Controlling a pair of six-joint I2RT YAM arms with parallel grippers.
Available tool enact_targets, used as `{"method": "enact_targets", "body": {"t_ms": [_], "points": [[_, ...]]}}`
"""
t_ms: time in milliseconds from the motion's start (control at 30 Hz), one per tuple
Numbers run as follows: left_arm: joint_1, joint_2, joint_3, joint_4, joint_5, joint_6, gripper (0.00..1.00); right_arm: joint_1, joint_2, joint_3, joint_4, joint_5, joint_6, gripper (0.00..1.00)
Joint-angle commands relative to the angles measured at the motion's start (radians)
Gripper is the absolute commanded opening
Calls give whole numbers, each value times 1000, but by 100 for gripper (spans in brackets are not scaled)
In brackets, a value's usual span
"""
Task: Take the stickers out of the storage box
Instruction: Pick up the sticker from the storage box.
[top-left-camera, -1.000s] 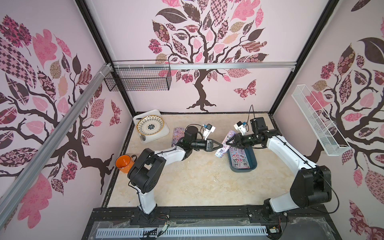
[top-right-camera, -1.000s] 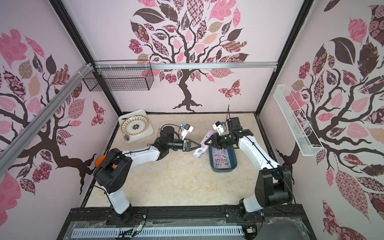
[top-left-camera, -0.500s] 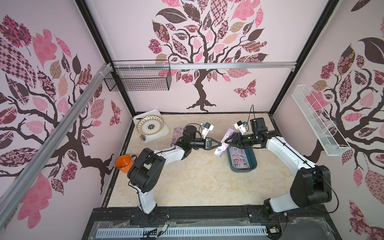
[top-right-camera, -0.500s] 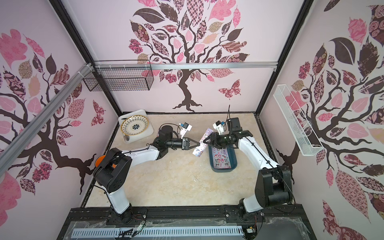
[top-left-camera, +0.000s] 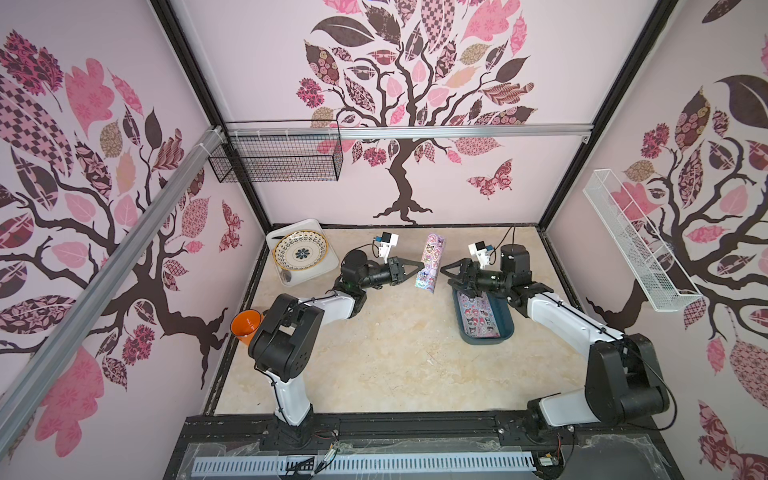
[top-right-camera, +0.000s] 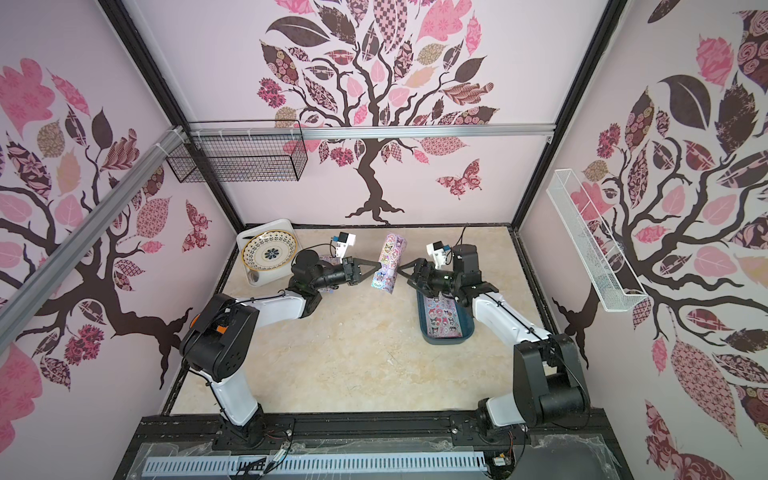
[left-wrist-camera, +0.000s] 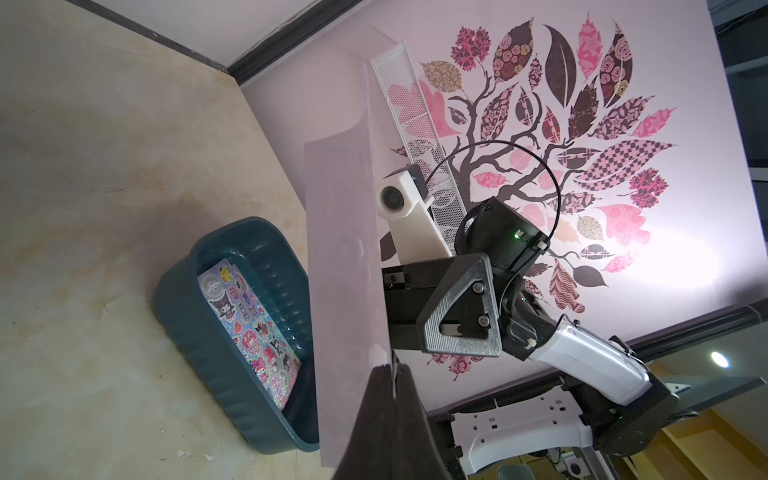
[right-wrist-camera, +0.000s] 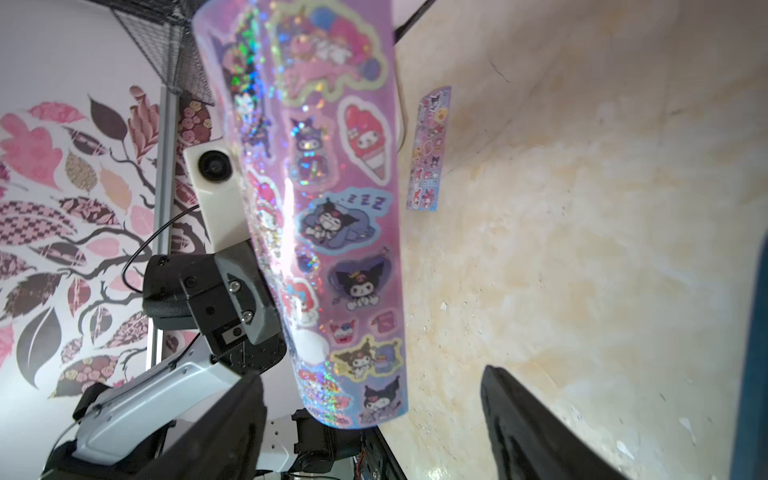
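A lilac sheet of stickers (top-left-camera: 430, 266) (top-right-camera: 386, 266) hangs upright in the air between my two grippers. My left gripper (top-left-camera: 422, 273) (top-right-camera: 378, 264) (left-wrist-camera: 392, 368) is shut on its edge, and the left wrist view shows the sheet's plain back (left-wrist-camera: 345, 249). My right gripper (top-left-camera: 446, 275) (top-right-camera: 404, 277) (right-wrist-camera: 370, 372) stands open just right of the sheet, not touching its printed face (right-wrist-camera: 332, 208). The teal storage box (top-left-camera: 505, 336) (top-right-camera: 446, 341) (left-wrist-camera: 208, 332) lies below the right gripper with more stickers (top-left-camera: 482, 311) (top-right-camera: 442, 316) (left-wrist-camera: 249, 324) inside. Another sheet (right-wrist-camera: 430, 149) lies flat on the table.
A white tray (top-left-camera: 291, 226) holding a patterned plate (top-left-camera: 301, 251) sits at the back left. An orange cup (top-left-camera: 247, 326) stands by the left wall. A black wire basket (top-left-camera: 276, 158) and a white one (top-left-camera: 636, 245) hang on the walls.
My right gripper has opened and let go of the sheet. The left gripper stays shut on it and has carried it slightly left and up.
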Motion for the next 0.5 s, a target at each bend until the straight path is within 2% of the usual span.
{"method": "enact_targets", "body": {"t_ms": [0, 133, 333, 467], "points": [[-2, -32, -8, 131, -32, -121, 0, 17, 6, -32, 287, -9, 175, 86], [-2, -39, -13, 163, -45, -158, 0, 23, 39, -50, 446, -5, 271, 87], [-2, -41, -33, 184, -65, -174, 0, 83, 56, 18, 364, -6, 206, 88], [-2, -41, -33, 191, -65, -184, 0, 87, 73, 10, 424, -16, 243, 87]]}}
